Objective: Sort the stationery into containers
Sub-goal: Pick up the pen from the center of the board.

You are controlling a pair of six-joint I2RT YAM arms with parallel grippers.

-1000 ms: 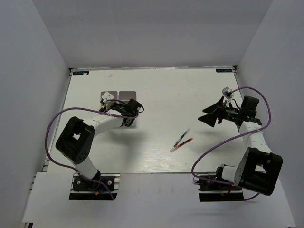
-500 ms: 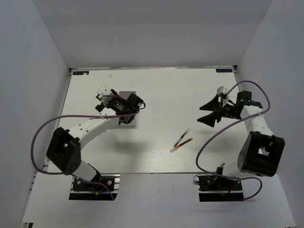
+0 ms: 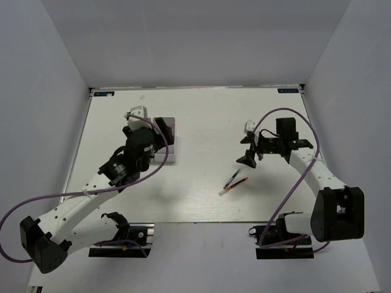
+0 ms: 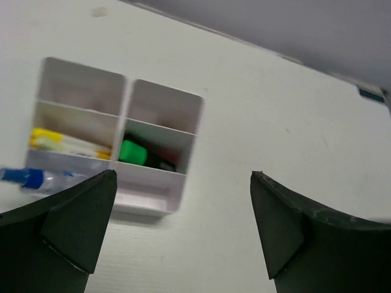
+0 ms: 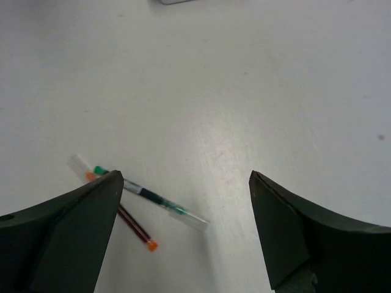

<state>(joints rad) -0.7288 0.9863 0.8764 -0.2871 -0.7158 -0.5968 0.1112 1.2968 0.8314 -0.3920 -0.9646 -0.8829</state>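
1. The left claw [image 4: 180, 207] stood spread wide with nothing between its fingers. A second earlier it was half closed and low at the tray, and since then it had opened and lifted clear. I judged that it had just dropped an item there, so its delivery was done.
2. The white plastic tray with square compartments [image 4: 153, 201] lay on the white desk [image 4: 293, 134], below that claw and ahead to its left. It held a green highlighter [image 4: 129, 152] and a yellow-ended item [image 4: 49, 137]. A clear tube with a blue cap [image 4: 30, 178] lay along the near-left edge, cap pointing left.
3. The right claw [image 5: 183, 201] was also spread and empty. It had swung in from the desk's far right side toward the middle, probably lining up on the last loose items.
4. A thin clear pen with a green end [image 5: 146, 196] and a thin red pen with orange tips [image 5: 131, 223] lay just below the right claw, off its centre. Seen from above, their long axes ran from near-left to far-right, meeting at the near-left ends and spreading apart beyond.
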